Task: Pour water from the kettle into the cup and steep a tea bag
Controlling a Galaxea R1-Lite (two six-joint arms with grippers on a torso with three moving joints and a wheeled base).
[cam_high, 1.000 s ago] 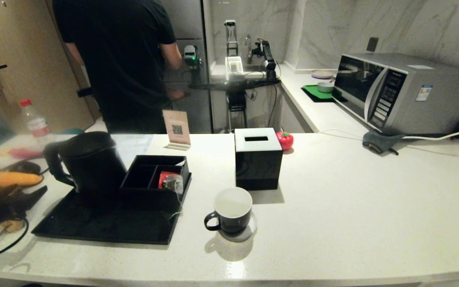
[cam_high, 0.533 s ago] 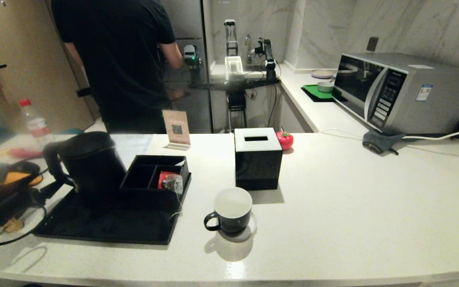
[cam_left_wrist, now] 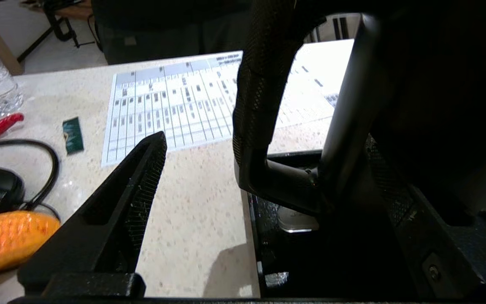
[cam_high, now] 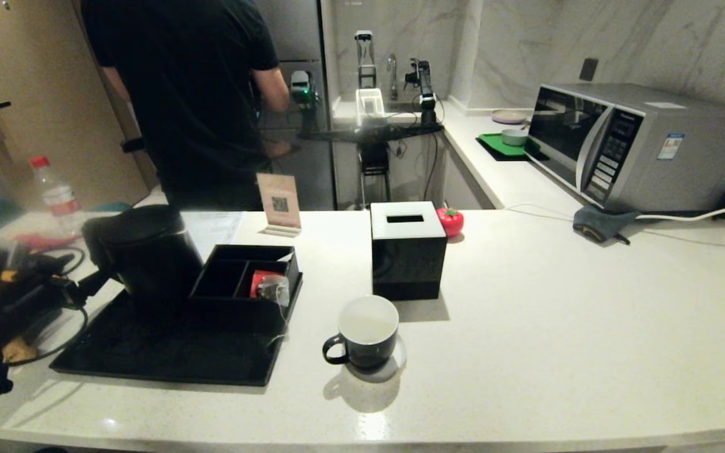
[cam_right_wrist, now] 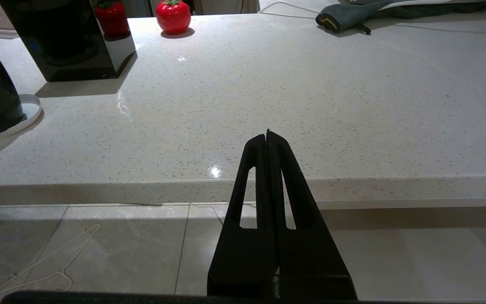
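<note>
The matte-black kettle (cam_high: 148, 255) stands at the back left of a black tray (cam_high: 148, 358). My left gripper (cam_high: 85, 286) is open at the kettle's handle (cam_left_wrist: 253, 105); the handle lies between the spread fingers (cam_left_wrist: 135, 194), which have not closed on it. The black cup (cam_high: 367, 330) with its white inside sits on a white coaster in front of the tissue box; I see no water in it. The tea bag (cam_high: 273, 289) rests in a black divided box on the tray, its string hanging over the front. My right gripper (cam_right_wrist: 267, 134) is shut and empty, low before the counter's front edge.
A black cube tissue box (cam_high: 408, 251) stands behind the cup, a red tomato-shaped thing (cam_high: 450, 221) beside it. A red packet (cam_high: 259, 280) lies by the tea bag. Left of the tray are cables and a bottle (cam_high: 54, 192); behind it is a printed sheet (cam_left_wrist: 175, 105). A microwave (cam_high: 639, 148) stands far right; a person stands behind the counter.
My left arm has come in from the left edge and up to the kettle's handle. The kettle has shifted slightly to the right. The right arm, cup and tea bag have not moved.
</note>
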